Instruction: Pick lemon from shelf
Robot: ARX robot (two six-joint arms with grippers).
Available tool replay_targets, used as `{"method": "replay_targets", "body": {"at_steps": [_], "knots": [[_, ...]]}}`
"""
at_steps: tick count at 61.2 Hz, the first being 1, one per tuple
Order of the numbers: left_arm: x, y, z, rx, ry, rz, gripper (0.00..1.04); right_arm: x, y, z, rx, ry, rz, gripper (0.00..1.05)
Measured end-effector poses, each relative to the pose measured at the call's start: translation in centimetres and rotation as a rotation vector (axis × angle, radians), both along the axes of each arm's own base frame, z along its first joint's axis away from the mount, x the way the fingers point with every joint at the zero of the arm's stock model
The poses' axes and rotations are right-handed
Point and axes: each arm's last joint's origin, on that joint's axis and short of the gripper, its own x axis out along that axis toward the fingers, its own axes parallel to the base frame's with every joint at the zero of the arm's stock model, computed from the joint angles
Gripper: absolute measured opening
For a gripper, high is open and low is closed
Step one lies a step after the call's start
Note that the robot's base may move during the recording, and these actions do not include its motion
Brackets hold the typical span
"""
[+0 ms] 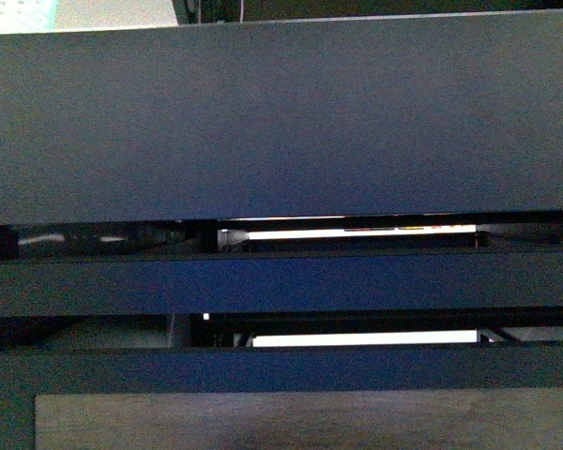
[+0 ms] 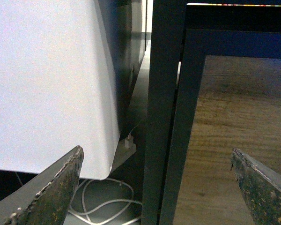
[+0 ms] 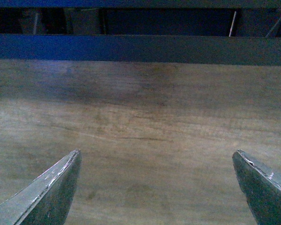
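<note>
Front view: shelf [image 1: 281,122] fills nearly the whole pic, seen v. close. One wide flat black tier takes the top half. Below it are 2 narrower black front lips [image 1: 281,284], stacked, w/ thin gaps btwn. Bright white strips [image 1: 357,232] show through the gaps, too blurred for detail. At the btm edge a wood-grain board [image 1: 300,422] sits inside a black frame.

Lemon: can't make it out in any of the 3 views, so can't tell which tier it's on.

Left wrist view: left gripper [image 2: 155,151] has its jaws wide apart, nothing btwn them. Its fingers [image 2: 56,192] are dark, scuffed and speckled. The gripper is at the shelf's outer side edge. A black upright [image 2: 161,93] runs down mid-pic, w/ the wood-grain board on one side and a big white panel [image 2: 47,79] on the other. By the panel's btm corner a white cable [image 2: 103,206] lies looped on grey floor, w/ a small white plug [image 2: 129,142] just above it.

Right wrist view: right gripper [image 3: 157,152] is also spread wide, holding nothing. Its fingers [image 3: 47,197] are dark grey w/ pale worn edges. It hangs over the wood-grain board, pointing toward a black lip [image 3: 140,48] at the board's far edge. Beyond the lip is dark space w/ a few thin bars, too dim to id.
</note>
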Motion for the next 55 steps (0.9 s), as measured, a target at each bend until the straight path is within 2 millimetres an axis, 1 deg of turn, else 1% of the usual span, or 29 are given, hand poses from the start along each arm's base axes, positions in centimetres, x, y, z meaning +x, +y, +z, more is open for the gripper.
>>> {"method": "replay_targets", "body": {"at_steps": [55], "knots": [[0.00, 0.00, 0.00, 0.000, 0.000, 0.000, 0.97, 0.00, 0.00, 0.00, 0.000, 0.000, 0.000, 0.97]]}}
